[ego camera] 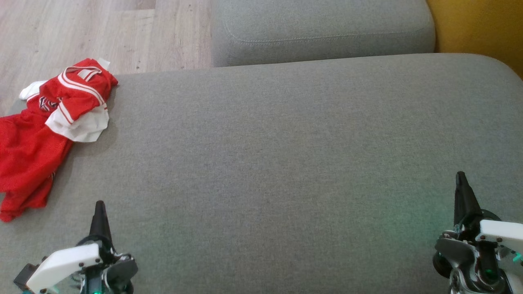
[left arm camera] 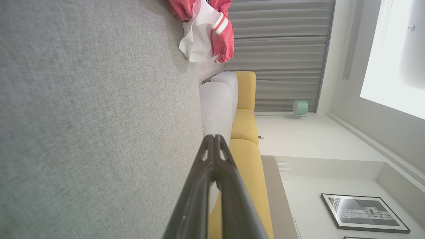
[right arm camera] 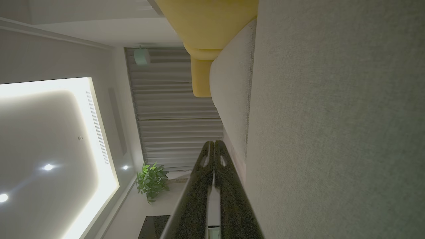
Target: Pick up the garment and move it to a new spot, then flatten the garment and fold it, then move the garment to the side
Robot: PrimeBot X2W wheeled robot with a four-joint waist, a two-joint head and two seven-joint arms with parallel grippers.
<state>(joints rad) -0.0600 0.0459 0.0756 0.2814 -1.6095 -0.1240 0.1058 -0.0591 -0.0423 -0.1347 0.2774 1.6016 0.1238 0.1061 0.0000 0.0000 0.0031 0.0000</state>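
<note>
Red-and-white garment (ego camera: 36, 134) crumpled at the far left edge of the grey cushion (ego camera: 265, 163), its dark crest (ego camera: 48, 103) too small to read, left claw (ego camera: 99, 204) pressed together and empty, right claw (ego camera: 461, 174) likewise — left wrist view adds a framed picture (left arm camera: 363, 212), right wrist view a potted plant (right arm camera: 151, 181).

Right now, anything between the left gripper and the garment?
Nothing. The head view shows bare grey cushion between the left gripper and the garment.

garment (ego camera: 28, 143): red, white trim with stripes
cushion (ego camera: 286, 163): grey, plain
floor (ego camera: 81, 32): pale wood grain
sofa (left arm camera: 245, 126): yellow
curtain (left arm camera: 279, 49): grey
plant (right arm camera: 151, 181): green
</note>
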